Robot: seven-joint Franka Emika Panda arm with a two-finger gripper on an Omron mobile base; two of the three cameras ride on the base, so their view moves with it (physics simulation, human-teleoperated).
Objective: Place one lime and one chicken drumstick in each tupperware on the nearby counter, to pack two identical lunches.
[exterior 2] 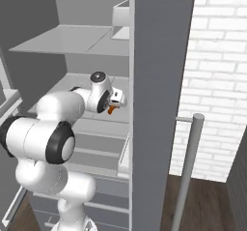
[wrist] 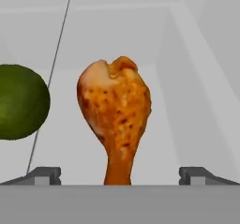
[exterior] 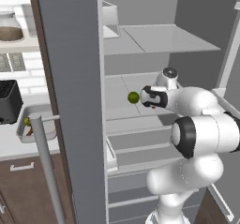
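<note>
My gripper (wrist: 120,175) is open inside the fridge, its fingertips (wrist: 44,174) set wide apart. A browned chicken drumstick (wrist: 117,120) lies on the white shelf straight ahead, thin end toward the hand and level with the fingertips, touching neither. A green lime (wrist: 18,101) sits just to its left. From the left base view the gripper (exterior: 141,98) is beside this lime (exterior: 133,97). An orange bit of the drumstick (exterior 2: 111,109) shows under the gripper (exterior 2: 118,99). One tupperware (exterior: 36,108) stands on the counter (exterior: 14,145), half hidden by the fridge door, with a lime (exterior: 27,122) and an orange piece (exterior: 30,130) inside.
The open grey fridge door (exterior: 70,101) with its long bar handle (exterior: 47,167) stands between the arm and the counter. Fridge shelves (exterior: 159,38) and drawers (exterior: 136,141) surround the hand. A black appliance (exterior: 9,101) sits by the tray. A jar (exterior: 9,27) stands on the wall shelf.
</note>
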